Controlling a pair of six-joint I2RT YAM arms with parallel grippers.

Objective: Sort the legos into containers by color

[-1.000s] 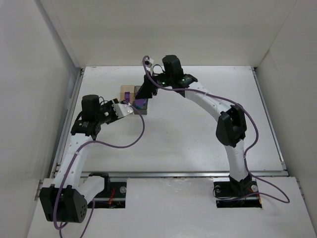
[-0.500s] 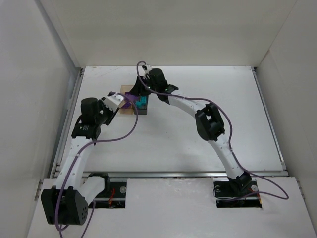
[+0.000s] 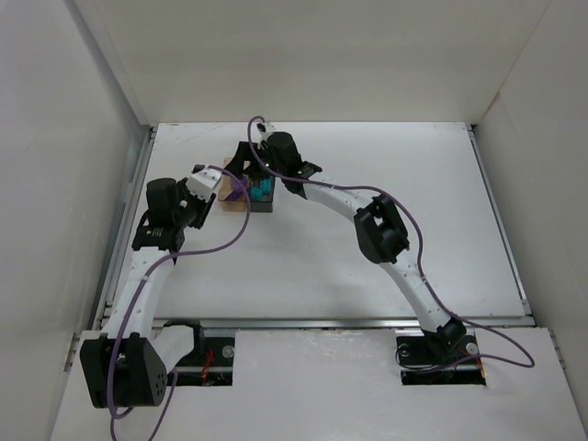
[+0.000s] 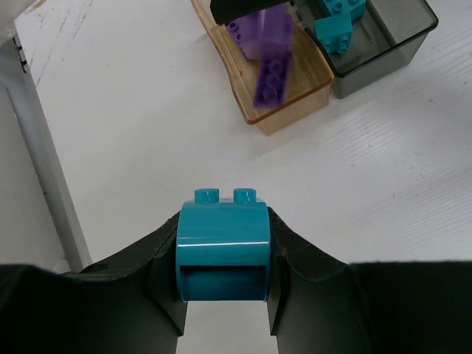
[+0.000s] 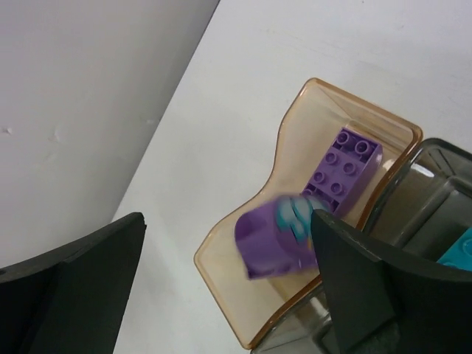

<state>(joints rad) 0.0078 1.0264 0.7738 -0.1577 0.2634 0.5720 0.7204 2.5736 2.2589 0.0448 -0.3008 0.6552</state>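
Observation:
My left gripper is shut on a teal lego with two studs, high over the white table, short of the containers. The amber container holds purple legos. The grey container beside it holds teal legos. My right gripper stands open above the amber container. A blurred purple lego is loose between its fingers, over a flat purple lego lying inside. From above, both grippers crowd the containers.
The white enclosure's left wall and a metal rail run close to the left of the containers. The grey container touches the amber one on its right side.
The right gripper swung left from the grey container to over the amber one and opened, letting go of the purple lego. The left gripper crept away from the containers with the teal lego.

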